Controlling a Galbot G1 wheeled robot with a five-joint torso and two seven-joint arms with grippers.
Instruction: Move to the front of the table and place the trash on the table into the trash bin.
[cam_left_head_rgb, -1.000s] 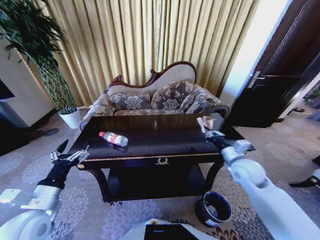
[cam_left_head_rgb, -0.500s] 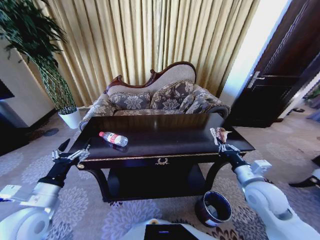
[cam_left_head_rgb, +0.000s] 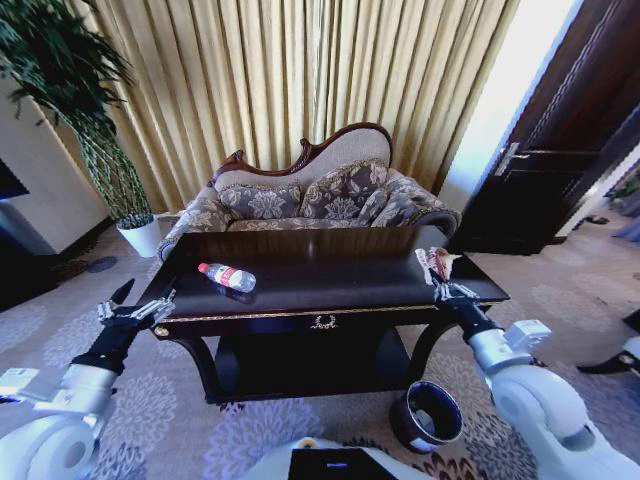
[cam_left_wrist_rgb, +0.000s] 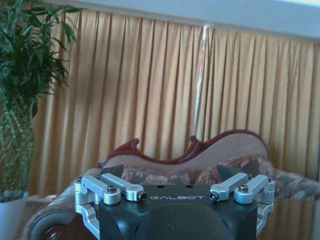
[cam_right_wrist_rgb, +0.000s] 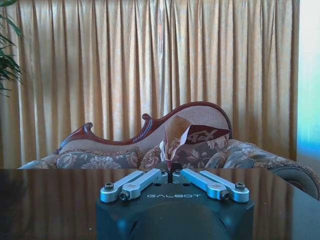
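The dark glossy table (cam_left_head_rgb: 300, 300) stands in front of me with a gold emblem (cam_left_head_rgb: 322, 322) on its front rail. A clear plastic bottle with a red label (cam_left_head_rgb: 227, 277) lies on its left part. My right gripper (cam_left_head_rgb: 440, 287) (cam_right_wrist_rgb: 171, 175) is above the table's right front edge, shut on a crumpled brownish wrapper (cam_left_head_rgb: 437, 263) (cam_right_wrist_rgb: 175, 140) that sticks up from its fingers. The dark round trash bin (cam_left_head_rgb: 427, 416) stands on the carpet below, by the table's right front leg. My left gripper (cam_left_head_rgb: 137, 308) (cam_left_wrist_rgb: 170, 172) hovers open at the table's left front corner.
Behind the table stands a patterned sofa (cam_left_head_rgb: 310, 200) before gold curtains (cam_left_head_rgb: 300, 80). A tall plant in a white pot (cam_left_head_rgb: 140, 237) is at the back left, a dark door (cam_left_head_rgb: 560, 150) at the right. Patterned carpet surrounds the table.
My right gripper has drawn back with the wrapper from the table's back right to its right front edge. The left arm has barely shifted.
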